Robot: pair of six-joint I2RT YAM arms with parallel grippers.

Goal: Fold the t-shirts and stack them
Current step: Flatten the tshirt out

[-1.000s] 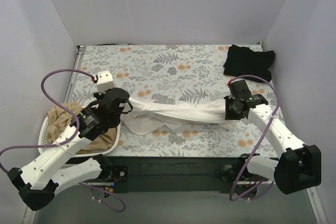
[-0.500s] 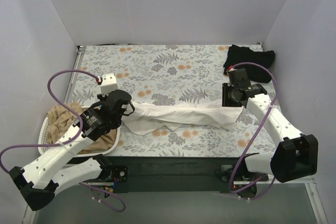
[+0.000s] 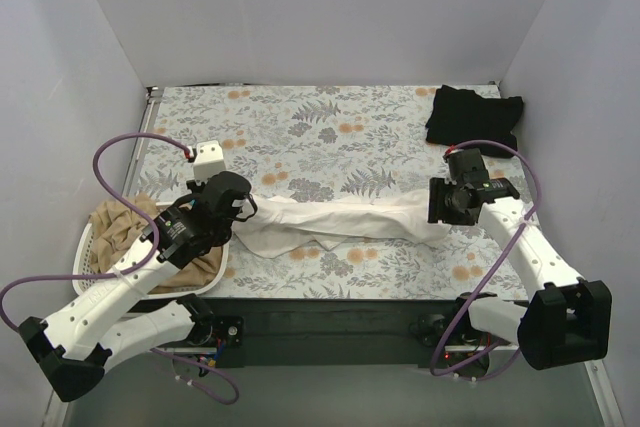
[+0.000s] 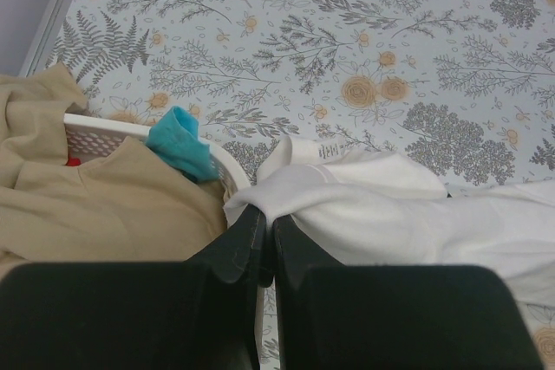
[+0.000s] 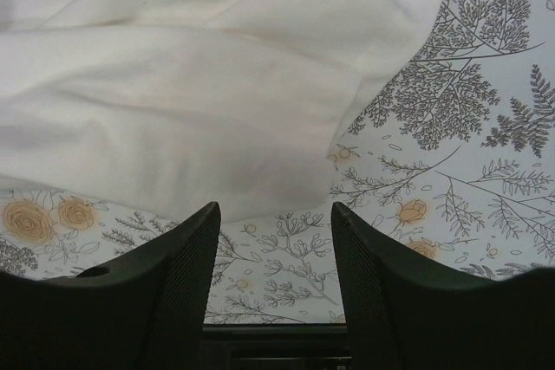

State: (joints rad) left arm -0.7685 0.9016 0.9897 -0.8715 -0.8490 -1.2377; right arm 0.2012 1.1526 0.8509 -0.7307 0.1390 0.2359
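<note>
- The table (image 3: pixel 330 117) has a cover printed with grey ferns and orange flowers.
- The white t-shirt (image 3: pixel 340 219) lies across the near half of the table, drawn out into a long, rumpled band from the left arm to the right arm. It is bunched thicker at its left end.
- The white laundry basket (image 3: pixel 83 243) sits at the near left edge of the table, partly under the left arm.
- The tan t-shirt (image 3: pixel 115 222) is heaped in the basket and spills over its rim.
- The black t-shirt (image 3: pixel 472 117) lies folded in the far right corner, well apart from the others.
- The left gripper (image 4: pixel 267 231) has its fingers pressed together on the left edge of the white t-shirt (image 4: pixel 390 205), just beside the basket rim (image 4: pixel 104 132).
- The right gripper (image 5: pixel 276 214) has its fingers spread wide with nothing between them. It is low over the bare table, and the right end of the white t-shirt (image 5: pixel 173 84) lies just past its tips.
- A small teal cloth (image 4: pixel 180 143) rests on the basket rim beside the tan t-shirt.
</note>
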